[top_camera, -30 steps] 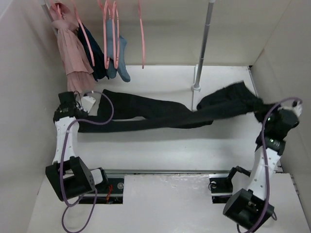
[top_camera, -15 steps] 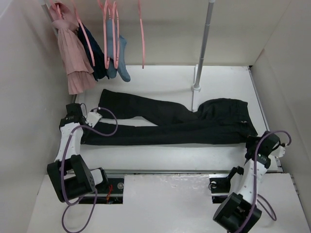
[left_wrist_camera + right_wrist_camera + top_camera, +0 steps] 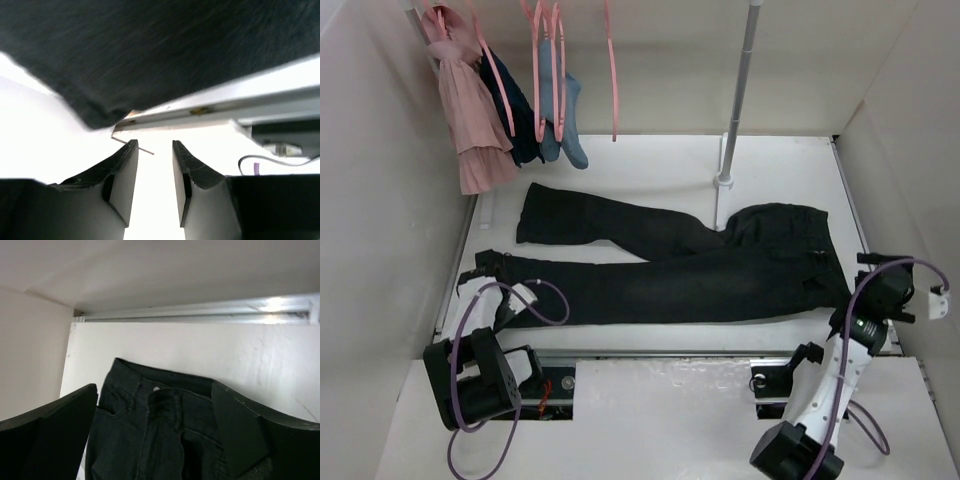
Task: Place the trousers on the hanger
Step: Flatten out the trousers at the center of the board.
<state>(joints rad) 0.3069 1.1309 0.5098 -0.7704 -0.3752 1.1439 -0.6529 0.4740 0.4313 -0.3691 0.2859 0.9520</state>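
The black trousers [image 3: 670, 270] lie flat across the table, legs to the left and waistband to the right. The empty pink hanger [image 3: 611, 70] hangs from the rail at the back. My left gripper [image 3: 492, 262] sits just beside the cuff of the nearer leg. In the left wrist view its jaws [image 3: 154, 145] stand a little apart with nothing between them, and the cuff [image 3: 165, 50] lies beyond the tips. My right gripper [image 3: 865, 285] hovers right of the waistband. Its fingers [image 3: 155, 390] are spread wide open, apart from the waistband [image 3: 155, 435] below.
A grey pole [image 3: 738, 90] stands behind the trousers on a round foot [image 3: 723, 180]. Pink [image 3: 465, 110], navy [image 3: 515, 115] and light-blue [image 3: 565, 120] garments hang on other pink hangers at the back left. White walls close both sides. A metal rail [image 3: 670, 352] runs along the near edge.
Both grippers have let go of the trousers, which were stretched between them and now lie flat. Both arms drew back toward the near edge. The right jaws opened wide, the left slightly.
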